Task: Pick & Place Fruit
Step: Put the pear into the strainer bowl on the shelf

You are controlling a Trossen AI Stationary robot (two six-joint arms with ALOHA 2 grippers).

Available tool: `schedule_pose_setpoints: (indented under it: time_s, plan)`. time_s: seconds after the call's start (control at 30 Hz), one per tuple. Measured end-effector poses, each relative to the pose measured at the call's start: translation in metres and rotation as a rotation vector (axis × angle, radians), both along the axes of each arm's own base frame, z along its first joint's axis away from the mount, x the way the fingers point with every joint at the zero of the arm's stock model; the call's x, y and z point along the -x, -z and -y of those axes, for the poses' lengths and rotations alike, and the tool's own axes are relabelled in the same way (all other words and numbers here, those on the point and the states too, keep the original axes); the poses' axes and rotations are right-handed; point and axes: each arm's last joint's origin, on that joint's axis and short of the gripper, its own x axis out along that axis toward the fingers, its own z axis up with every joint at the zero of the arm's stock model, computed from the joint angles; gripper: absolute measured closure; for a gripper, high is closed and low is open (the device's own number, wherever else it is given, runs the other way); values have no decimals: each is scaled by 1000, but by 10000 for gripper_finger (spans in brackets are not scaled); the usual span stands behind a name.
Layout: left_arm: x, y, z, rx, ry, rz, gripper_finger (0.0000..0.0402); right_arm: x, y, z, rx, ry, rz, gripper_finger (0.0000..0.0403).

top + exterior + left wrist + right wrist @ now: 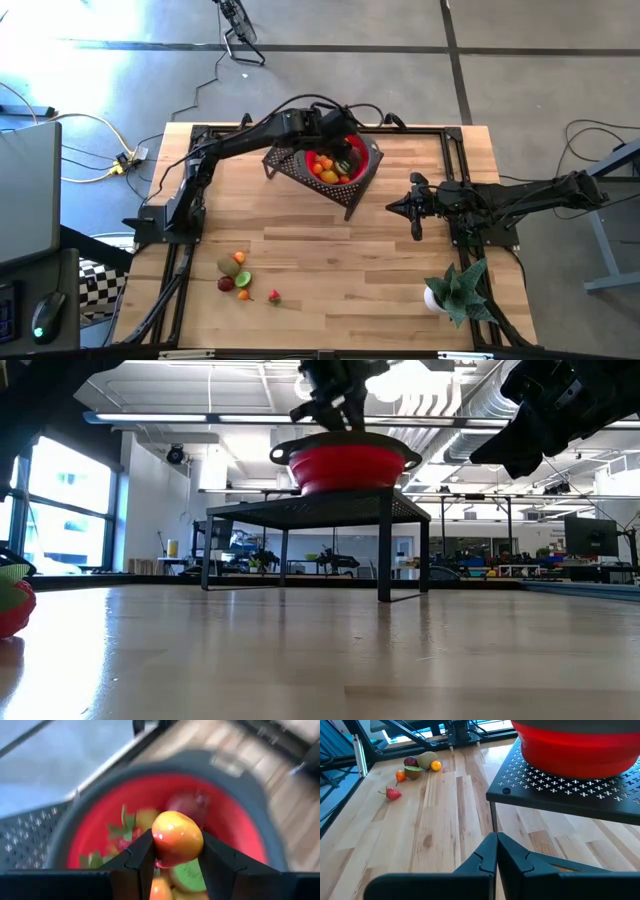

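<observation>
At the near edge of the light wooden plank table (pixel 330 270), towards the right, stands a spiky green plant in a white pot (pixel 455 290). Towards the left of that near part lies a small cluster of toy fruits (pixel 236 272): a brownish-green one, a dark red one, a cut green one and a small orange one close together, with a little red strawberry (pixel 393 794) lying a bit apart from them.

Farther in, on the right side, the right gripper (pixel 418 207) hangs over bare table beside the stand, its two dark fingers pressed together and holding nothing.

Beyond that, at the middle of the table's far half, a black perforated metal stand (pixel 560 787) on thin legs carries a red round bowl with a dark grey rim (pixel 347 462). The bowl already holds a heap of fruit: yellow, orange, red and a cut green piece.

Directly above the bowl, the left gripper (pixel 176 851) reaches in from the far left, its jaws narrowed on a smooth yellow-orange toy fruit with a red blush (pixel 177 837), which is clamped between the fingers just over the heap, not touching the bowl's rim.
</observation>
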Motion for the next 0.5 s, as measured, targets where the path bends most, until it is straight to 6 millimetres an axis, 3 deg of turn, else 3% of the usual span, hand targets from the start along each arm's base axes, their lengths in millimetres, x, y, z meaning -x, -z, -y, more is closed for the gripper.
schedule_pose_setpoints:
  time_s: [0.23, 0.5]
  plan:
    - [-8, 19, -3, 20, -6, -33, 275, 0, 0, 0, 0, 0, 0, 400]
    - [-12, 24, -4, 21, -7, -37, 275, 0, 0, 0, 0, 0, 0, 400]
